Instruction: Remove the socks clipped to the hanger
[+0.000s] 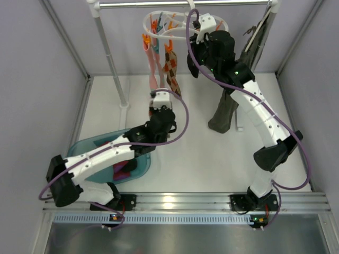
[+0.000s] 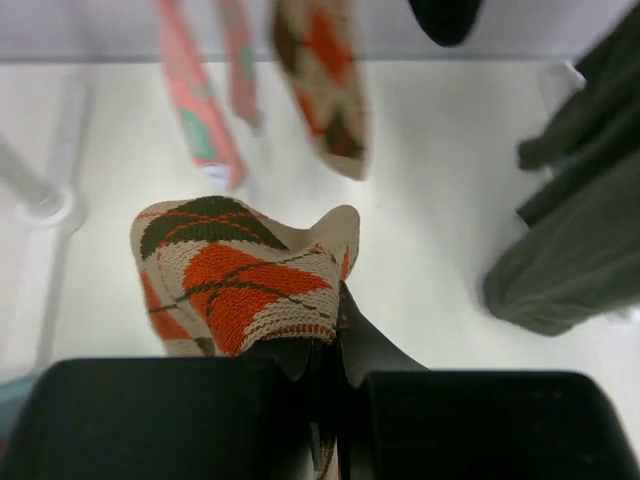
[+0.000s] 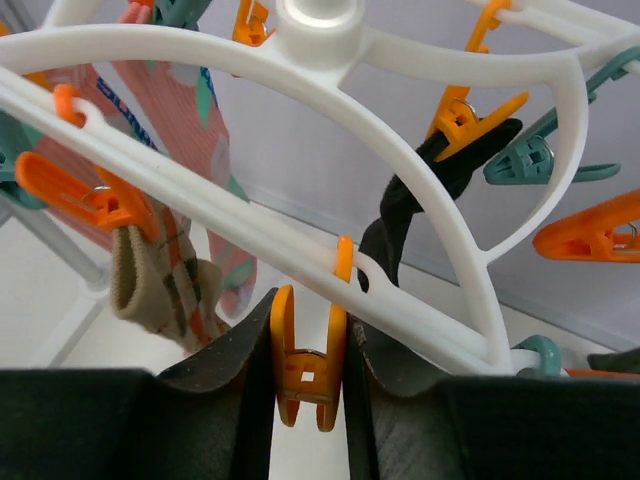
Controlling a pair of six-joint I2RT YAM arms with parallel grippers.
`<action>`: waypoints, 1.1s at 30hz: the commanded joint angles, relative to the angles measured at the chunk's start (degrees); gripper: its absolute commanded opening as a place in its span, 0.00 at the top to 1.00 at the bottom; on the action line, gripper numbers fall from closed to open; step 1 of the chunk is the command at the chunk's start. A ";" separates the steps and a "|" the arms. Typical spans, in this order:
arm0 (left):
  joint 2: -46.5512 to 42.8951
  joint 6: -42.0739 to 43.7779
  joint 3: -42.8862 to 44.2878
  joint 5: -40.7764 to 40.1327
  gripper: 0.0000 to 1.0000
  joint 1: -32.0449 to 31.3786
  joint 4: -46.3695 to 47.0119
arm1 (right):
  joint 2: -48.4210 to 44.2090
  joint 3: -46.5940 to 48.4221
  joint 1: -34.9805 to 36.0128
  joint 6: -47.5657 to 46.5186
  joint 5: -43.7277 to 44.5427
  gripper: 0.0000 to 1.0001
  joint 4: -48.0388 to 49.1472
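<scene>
The white oval hanger (image 1: 168,25) with orange and teal clips hangs from the top rail; it fills the right wrist view (image 3: 420,200). A pink patterned sock (image 1: 153,63) and a beige argyle sock (image 1: 172,71) hang from it, and a black sock (image 3: 405,220) is held in an orange clip. My right gripper (image 3: 307,335) is up at the hanger (image 1: 197,33), opening around an empty orange clip (image 3: 307,365). My left gripper (image 2: 335,340), below the hanger (image 1: 159,96), is shut on a loose beige, orange and green argyle sock (image 2: 240,280).
A teal basin (image 1: 87,148) with maroon socks in it sits at the front left beside the left arm. A dark olive garment (image 1: 228,106) hangs on a slim hanger at the right. The rack's white pole (image 1: 108,53) stands at the back left.
</scene>
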 commanded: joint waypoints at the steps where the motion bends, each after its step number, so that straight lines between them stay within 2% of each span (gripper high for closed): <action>1: -9.22 -14.65 -3.04 -12.59 1.00 0.59 -23.22 | -3.29 -1.76 -0.68 1.71 -10.96 0.75 2.16; 3: -13.45 -20.98 -8.12 -11.03 1.00 1.73 -29.28 | -3.99 -2.82 -1.03 2.23 -15.62 0.68 2.78; 4: -18.00 -22.48 -10.07 -9.71 1.00 4.00 -30.53 | -4.16 -3.87 -1.29 2.67 -16.85 0.51 3.04; 5: -20.13 -24.24 -12.09 -7.52 1.00 5.50 -31.32 | -4.69 -4.49 -1.56 2.59 -18.87 0.45 3.57; 7: -25.83 -25.05 -17.37 -4.88 0.99 10.75 -33.17 | -5.66 -6.85 -1.65 4.69 -20.55 0.38 4.45; 9: -28.58 -25.22 -21.31 -1.36 0.96 14.99 -33.97 | -7.41 -8.53 -1.82 5.13 -23.36 0.35 5.85; 10: -30.59 -24.70 -22.30 -0.39 0.89 18.31 -33.79 | -8.20 -10.11 -1.82 5.40 -25.19 0.32 6.12; 11: -31.05 -24.52 -23.00 0.58 0.85 19.48 -33.88 | -9.43 -10.90 -1.82 5.57 -26.00 0.30 6.56; 13: -31.67 -25.04 -24.32 1.20 0.69 20.10 -33.97 | -11.28 -13.63 -1.82 5.93 -28.45 0.24 7.26; 14: -31.49 -25.39 -24.68 1.11 0.45 20.10 -34.32 | -13.03 -14.59 -1.82 5.93 -29.34 0.22 7.44; 16: -30.18 -25.75 -24.33 1.99 0.23 20.10 -34.49 | -14.79 -16.97 -1.82 5.93 -32.84 0.16 7.44; 17: -29.74 -25.84 -23.98 2.43 0.08 20.10 -34.41 | -16.63 -17.59 -1.74 6.02 -33.99 0.14 7.27; 19: -28.42 -25.31 -21.96 4.36 0.02 20.02 -34.32 | -18.83 -20.57 -1.82 6.02 -36.80 0.07 7.35; 23: -26.05 -22.77 -13.99 8.84 0.02 19.84 -32.57 | -26.48 -26.72 -1.82 5.75 -38.40 0.01 8.67; 26: -24.03 -14.96 -10.45 14.19 0.02 18.87 -26.52 | -31.74 -31.29 -1.82 5.31 -37.78 0.00 9.20; 30: -21.13 -5.11 -9.12 24.92 0.02 18.87 -6.17 | -37.99 -38.40 -1.82 5.84 -36.47 0.01 9.99; 33: -17.27 -1.06 -6.93 29.93 0.02 18.87 0.82 | -43.00 -44.02 -1.82 7.77 -32.52 0.01 11.66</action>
